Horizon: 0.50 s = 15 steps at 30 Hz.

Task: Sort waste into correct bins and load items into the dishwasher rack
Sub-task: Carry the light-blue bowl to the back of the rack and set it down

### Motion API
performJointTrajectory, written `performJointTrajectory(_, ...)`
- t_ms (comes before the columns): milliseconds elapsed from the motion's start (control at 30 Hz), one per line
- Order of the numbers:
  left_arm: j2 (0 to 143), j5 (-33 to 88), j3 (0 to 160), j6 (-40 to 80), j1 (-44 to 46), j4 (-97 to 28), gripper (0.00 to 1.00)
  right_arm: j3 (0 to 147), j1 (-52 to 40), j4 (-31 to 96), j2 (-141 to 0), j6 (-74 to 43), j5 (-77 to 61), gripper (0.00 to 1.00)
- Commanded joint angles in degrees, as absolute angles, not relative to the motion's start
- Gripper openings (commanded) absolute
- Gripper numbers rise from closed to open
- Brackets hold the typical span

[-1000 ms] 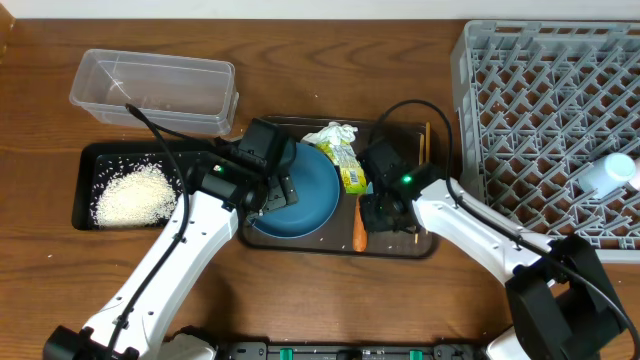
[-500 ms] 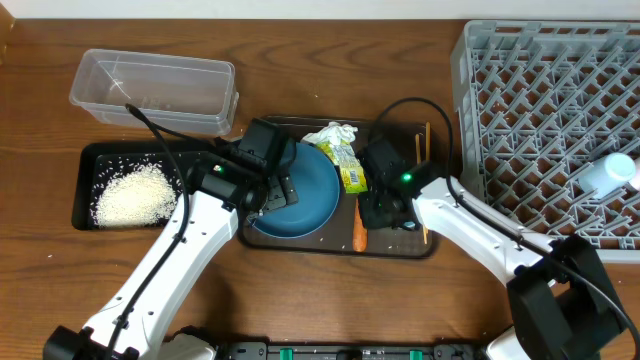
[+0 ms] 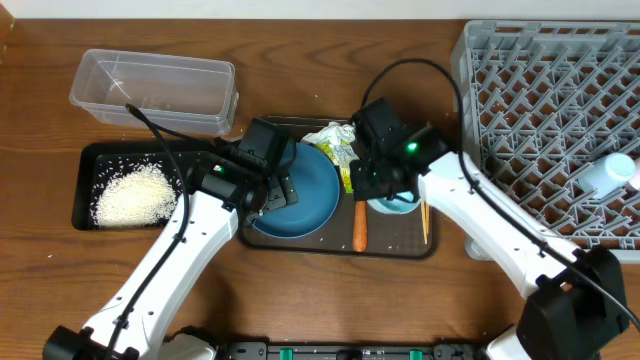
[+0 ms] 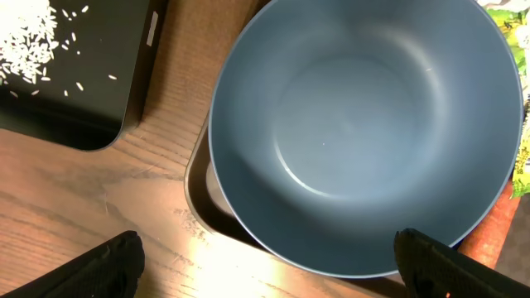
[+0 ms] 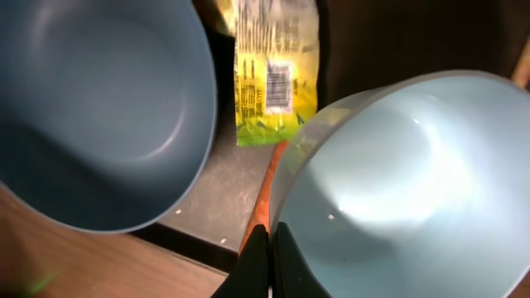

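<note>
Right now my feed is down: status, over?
Right gripper: jaws shut on light blue bowl rim. Left gripper: jaws open above dark blue dish. Carrot beside bowl.

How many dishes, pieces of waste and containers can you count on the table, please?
Dishes: 3 (dark blue dish, light blue bowl, white cup)
Waste: 4 (rice pile, carrot, tissue, wrapper)
Containers: 4 (black tray, clear tub, brown tray, grey rack)
Total: 11
Not counted: chopsticks, number unclear.
</note>
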<state>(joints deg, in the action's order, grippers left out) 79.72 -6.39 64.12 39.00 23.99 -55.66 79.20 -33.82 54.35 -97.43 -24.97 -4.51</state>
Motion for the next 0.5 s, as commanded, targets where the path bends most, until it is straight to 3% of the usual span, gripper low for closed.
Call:
performJointTrajectory(0,79.7,-6.9,64.9,39.1,23.7,-55.9,0.99,84.9,-30.2,55.3,-95.4,-22.6,-7.1,0.01)
performJointTrajectory(167,79.7,-6.9,64.9,39.1,23.7,-55.9,0.99,90.6,-19.7,54.0,-92.6,-18.9,-18.6,0.01)
performJointTrajectory(333,79.7,-6.9,64.9,39.1,23.7,-55.9,0.99,91.2,-2.1,45.6,-91.3,-14.3,-37.5,0.01)
performJointTrajectory(467,79.7,-6.9,64.9,39.1,23.7,-55.9,0.99,91.0,9.3,39.7,-92.1,-14.3,-44.1,0.01)
